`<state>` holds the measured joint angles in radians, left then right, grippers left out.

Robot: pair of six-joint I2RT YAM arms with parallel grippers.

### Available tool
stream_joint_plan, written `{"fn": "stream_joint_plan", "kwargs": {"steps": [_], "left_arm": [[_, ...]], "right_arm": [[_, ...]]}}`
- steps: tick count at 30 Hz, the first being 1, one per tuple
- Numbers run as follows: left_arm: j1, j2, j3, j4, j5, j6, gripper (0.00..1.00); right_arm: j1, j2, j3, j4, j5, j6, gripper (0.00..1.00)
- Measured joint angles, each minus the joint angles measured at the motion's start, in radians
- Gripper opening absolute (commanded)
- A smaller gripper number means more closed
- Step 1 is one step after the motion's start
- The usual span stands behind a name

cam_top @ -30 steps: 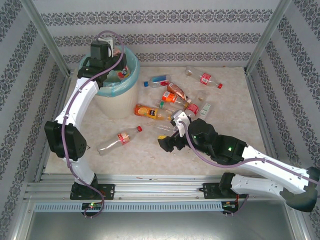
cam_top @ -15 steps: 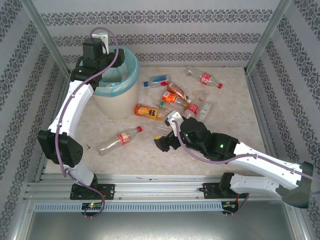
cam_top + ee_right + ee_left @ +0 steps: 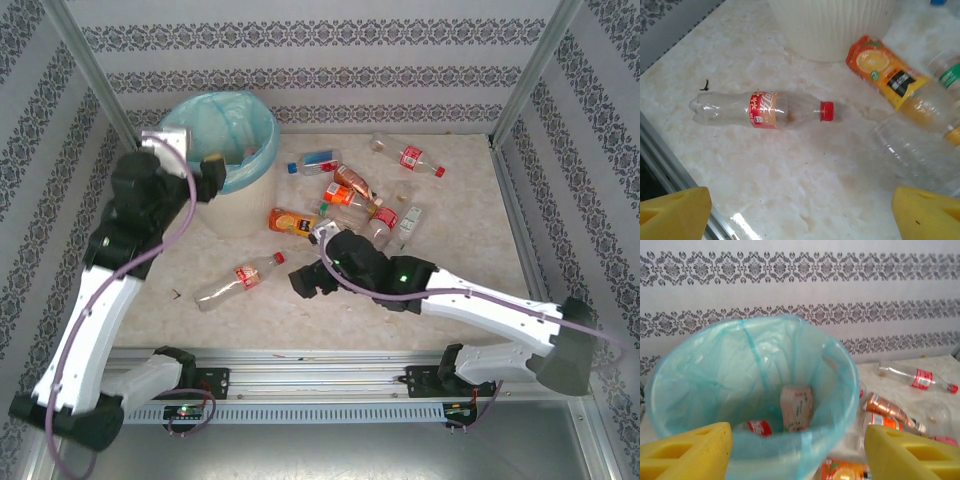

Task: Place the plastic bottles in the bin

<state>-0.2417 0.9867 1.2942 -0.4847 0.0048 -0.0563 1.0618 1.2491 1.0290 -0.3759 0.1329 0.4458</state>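
Both arms have moved: the left claw (image 3: 212, 168) has pulled back off the bin (image 3: 235, 205) to its near left side, and the right claw (image 3: 305, 283) has slid left. The left claw is part open and the right wide open; both hold nothing. The table (image 3: 470, 250) has bare room along its front and right edges.

The left wrist view looks down into the bin, where a pink carton (image 3: 796, 407) and a red-label bottle (image 3: 759, 428) lie at the bottom. The right wrist view shows a red-cap bottle (image 3: 762, 110) lying flat alone, with an orange bottle (image 3: 885, 70) near the bin's wall. More bottles (image 3: 360, 195) lie heaped mid-table.

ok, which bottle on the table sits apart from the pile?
The red-capped, red-labelled bottle, lying alone on its side in front of the bin; the other bottles cluster further right.
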Motion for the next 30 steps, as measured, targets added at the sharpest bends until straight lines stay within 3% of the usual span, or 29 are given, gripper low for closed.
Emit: {"fn": "stream_joint_plan", "kwargs": {"steps": [5,9,17,30], "left_arm": [[-0.034,-0.193,-0.182,-0.162,0.049,0.1,0.69],[-0.105,-0.211,-0.253,-0.293,0.102,0.187,0.72],[-0.238,-0.119,-0.436,-0.362,0.171,0.37,0.8],[-0.243,0.12,-0.547,-0.227,0.08,0.484,0.89]], "right_arm": [[-0.003,0.144,0.07,0.014,-0.016,0.1,0.91],[-0.029,0.173,0.092,0.014,-0.024,0.114,0.91],[-0.077,0.126,0.075,0.015,-0.016,0.114,0.9],[-0.087,-0.082,-0.099,0.014,0.034,0.127,0.91]]}}
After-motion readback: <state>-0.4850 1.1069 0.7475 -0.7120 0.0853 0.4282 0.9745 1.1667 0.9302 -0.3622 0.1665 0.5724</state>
